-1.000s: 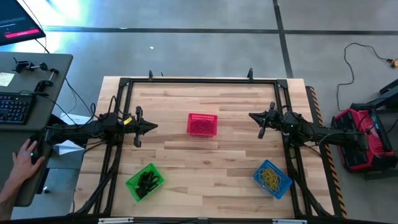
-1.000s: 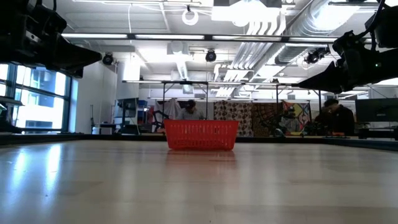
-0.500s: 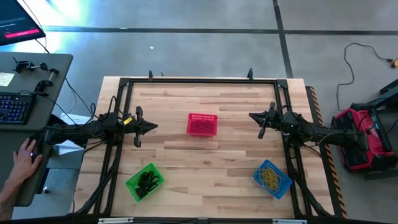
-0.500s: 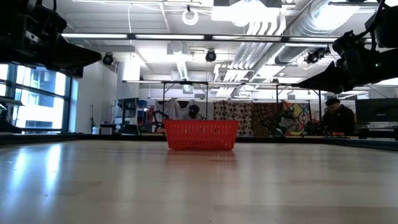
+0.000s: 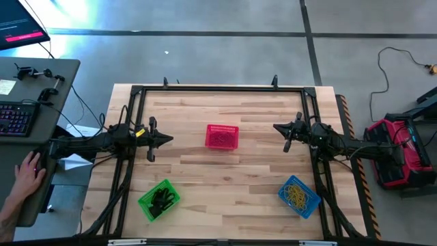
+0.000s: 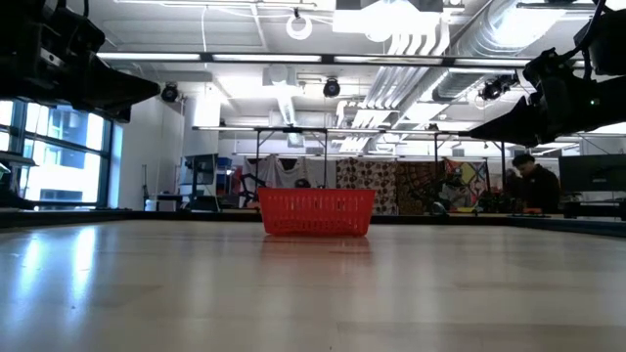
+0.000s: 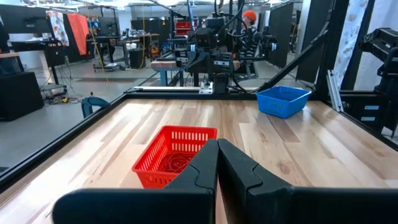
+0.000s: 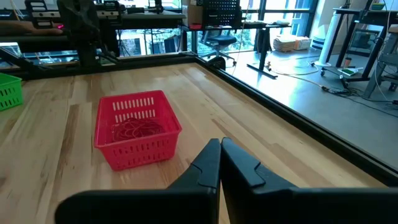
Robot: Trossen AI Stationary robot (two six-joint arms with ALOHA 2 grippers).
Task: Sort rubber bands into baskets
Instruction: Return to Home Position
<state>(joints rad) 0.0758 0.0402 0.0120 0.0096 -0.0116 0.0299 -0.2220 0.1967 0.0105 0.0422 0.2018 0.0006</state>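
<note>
Where the table lies closest to the low camera, the green basket (image 5: 159, 199) with black rubber bands (image 5: 162, 199) sits nearer than the red basket (image 5: 222, 128) and to its left. The blue basket (image 5: 314, 199) with yellow rubber bands (image 5: 296, 194) sits nearer and to its right. Level with the red basket, the left gripper (image 5: 171, 139) hangs to its left and the right gripper (image 5: 275, 127) to its right, both with fingers pressed together. Reddish rubber bands (image 5: 221, 140) lie inside the red basket.

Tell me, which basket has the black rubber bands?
The green basket: its black bands show inside. The red basket holds reddish bands, the blue basket yellow ones.
</note>
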